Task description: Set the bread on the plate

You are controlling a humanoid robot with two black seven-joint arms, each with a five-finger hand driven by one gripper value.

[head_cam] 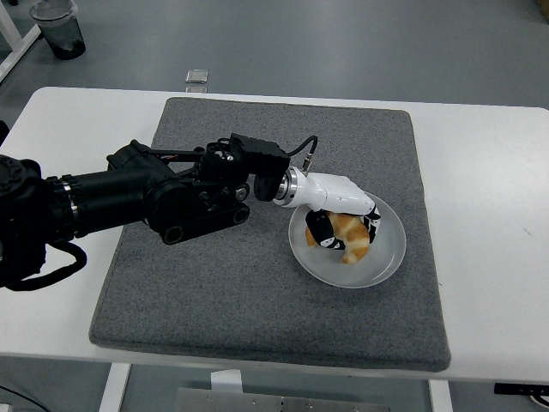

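A golden-brown bread (pixel 352 239), shaped like a croissant, lies on the pale translucent plate (pixel 388 262) at the right of the grey mat (pixel 257 292). My left arm reaches in from the left edge across the mat. Its white and black hand (pixel 343 221) is over the plate with its fingers (pixel 321 230) curled around the bread, which touches the plate surface. The hand hides the bread's upper side. My right arm is out of view.
The grey mat covers the middle of the white table (pixel 489 189). A dark bin (pixel 58 30) stands on the floor at the far left. A small clear object (pixel 197 77) lies on the floor beyond the table's far edge.
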